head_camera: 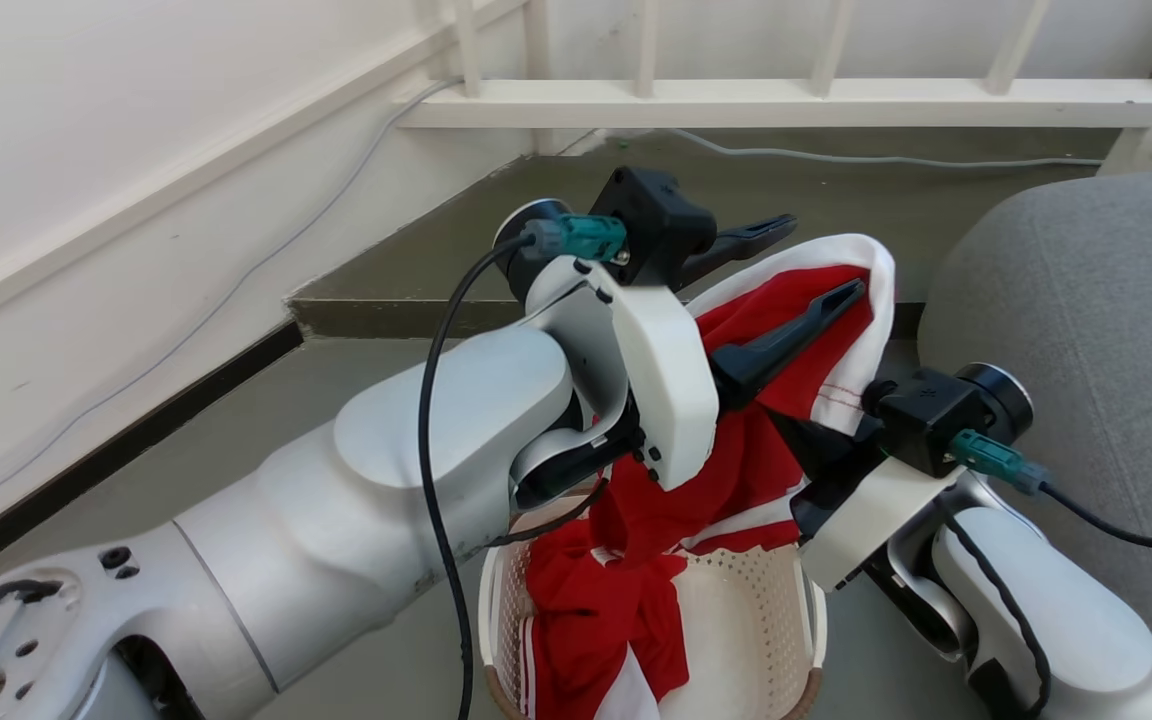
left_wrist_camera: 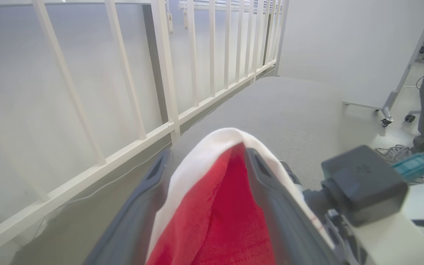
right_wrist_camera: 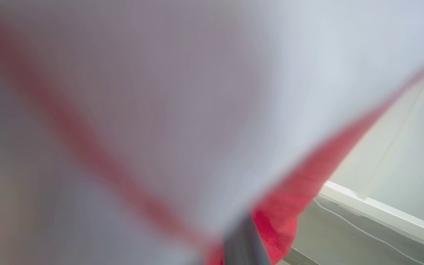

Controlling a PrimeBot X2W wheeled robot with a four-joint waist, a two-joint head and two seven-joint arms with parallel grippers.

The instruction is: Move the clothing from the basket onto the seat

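Clothing [head_camera: 756,470] hangs half raised: its upper part is held up by the right gripper at the left one [head_camera: 826,255], whose long dark fingers stand wide apart with red cloth and white trim lying between them, while its lower folds trail down into the basket [head_camera: 736,600] beneath. The right gripper [right_wrist_camera: 247,239] is closed, and by the look of it pinches the fabric near the trim – cloth blurs its own camera at close range. The step in hand seems to be lifting the garment clear and carrying it rightward to the seat [head_camera: 1086,280], which lies just beside the basket. Done well, the closed gripper should rise until the trailing tail clears the rim, or the light basket may drag or tip; the open fingers should slip out without snagging. The garment is soft, limp and fleecy, sure to sag and swing – the basket is stiff perforated cream plastic, and the seat is broad grey woven upholstery with rounded edges.
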